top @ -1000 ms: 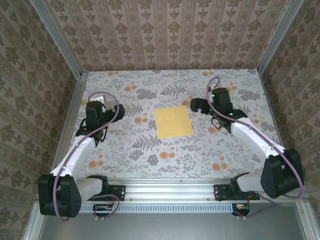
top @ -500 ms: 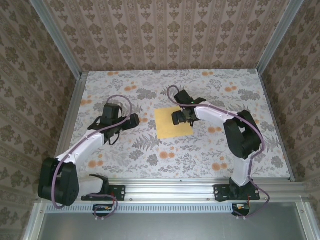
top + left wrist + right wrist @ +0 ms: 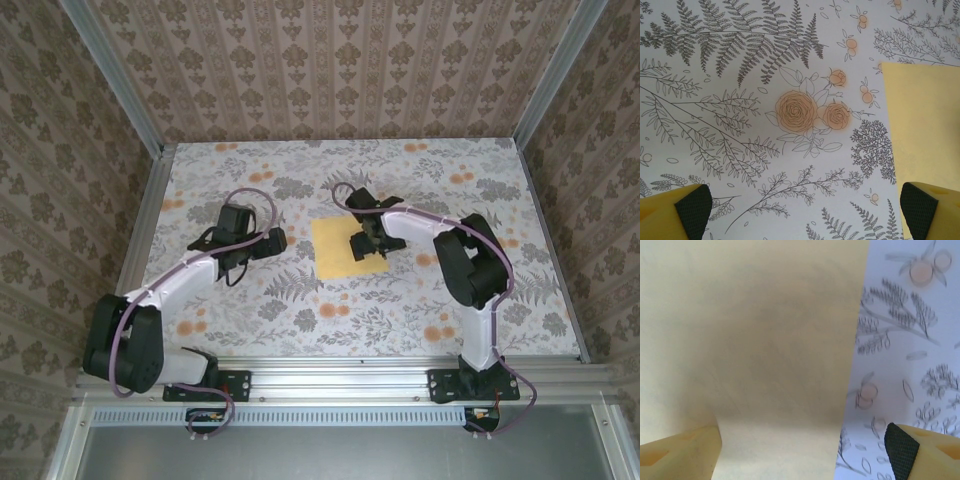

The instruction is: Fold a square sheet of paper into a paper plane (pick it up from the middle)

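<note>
square sheet of paper (image 3: pixel 335 257), flat; right gripper (image 3: pixel 362 243) above — jaws apart

The left arm (image 3: pixel 175 280) and right arm (image 3: pixel 420 222) are being shown in white shells between bulky black joints, a mauve cable (image 3: pixel 250 195) is being trailed along each, and the left gripper (image 3: pixel 805 212) and right gripper (image 3: pixel 802 442) are being shown with yellow fingers (image 3: pixel 665 217) faced with dark textured pads (image 3: pixel 917 210).

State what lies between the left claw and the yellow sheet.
Bare flower-print tabletop, nothing resting on it, separates the left claw from the square sheet of paper; the left wrist view shows this.
</note>
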`<action>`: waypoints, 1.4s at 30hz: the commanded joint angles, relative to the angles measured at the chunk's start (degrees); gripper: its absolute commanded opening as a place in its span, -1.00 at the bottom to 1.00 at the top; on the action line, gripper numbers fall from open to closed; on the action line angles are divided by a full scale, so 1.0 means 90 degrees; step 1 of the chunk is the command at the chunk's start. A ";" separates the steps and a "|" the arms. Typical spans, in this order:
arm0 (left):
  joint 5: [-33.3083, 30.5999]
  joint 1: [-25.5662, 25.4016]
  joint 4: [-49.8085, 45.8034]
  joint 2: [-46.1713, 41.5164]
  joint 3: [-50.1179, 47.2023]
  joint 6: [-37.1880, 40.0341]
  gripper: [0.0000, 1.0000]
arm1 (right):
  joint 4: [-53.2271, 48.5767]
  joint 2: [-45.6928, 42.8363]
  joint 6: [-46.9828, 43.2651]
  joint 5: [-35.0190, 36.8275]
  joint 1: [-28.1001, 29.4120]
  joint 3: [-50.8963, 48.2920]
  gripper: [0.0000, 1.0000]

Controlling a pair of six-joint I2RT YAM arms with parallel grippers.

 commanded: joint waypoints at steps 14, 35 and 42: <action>-0.0487 -0.0102 -0.0256 0.0095 0.0287 -0.0334 1.00 | -0.0752 -0.1336 0.1122 -0.0358 0.0247 -0.0526 0.97; -0.0528 -0.0102 -0.0666 0.0269 0.0225 -0.0528 1.00 | -0.1007 0.0148 0.1763 -0.0777 0.0419 0.0465 0.99; -0.0546 -0.0102 -0.0669 0.0366 0.0234 -0.0525 1.00 | -0.1107 0.0367 0.1703 -0.0835 0.0419 0.0545 0.96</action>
